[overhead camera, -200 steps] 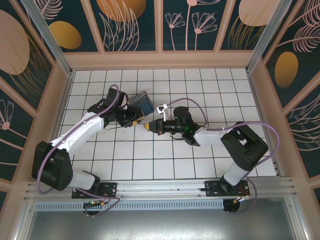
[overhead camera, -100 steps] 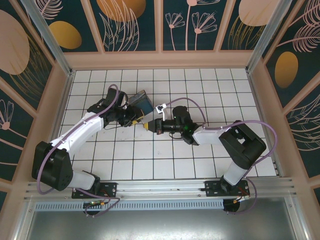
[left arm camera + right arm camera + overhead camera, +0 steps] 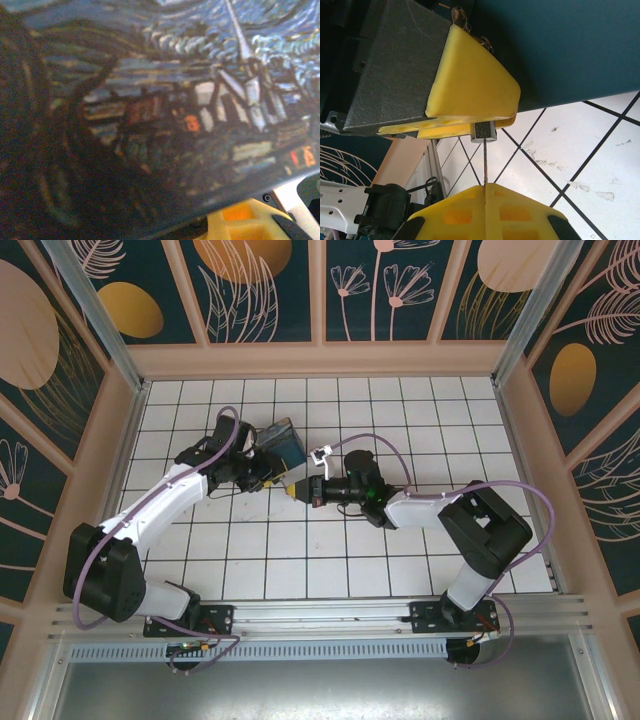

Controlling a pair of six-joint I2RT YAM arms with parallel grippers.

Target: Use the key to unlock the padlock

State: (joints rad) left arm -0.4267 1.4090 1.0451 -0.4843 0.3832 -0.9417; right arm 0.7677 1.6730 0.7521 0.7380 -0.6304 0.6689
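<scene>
On the white tiled table [image 3: 400, 420], the right gripper [image 3: 296, 490] brings key [image 3: 484, 165] to padlock [image 3: 483, 131]

The starry-night painted box [image 3: 285, 443] lies just beside the left gripper [image 3: 268, 478], which has not stirred in the past second and, seen from the right wrist, has its yellow fingers [image 3: 470, 80] clamped on the tiny padlock, keyhole end facing out. The right gripper, jaws pressed together on the thin key, has crept a touch up and to the left towards it. The blade now runs straight from the seam between those jaws to the padlock's underside and touches it; how deep it sits cannot be told. Judged from this, insertion is just beginning or under way: the key is lined up, while the turn that frees the lock is not yet done
</scene>
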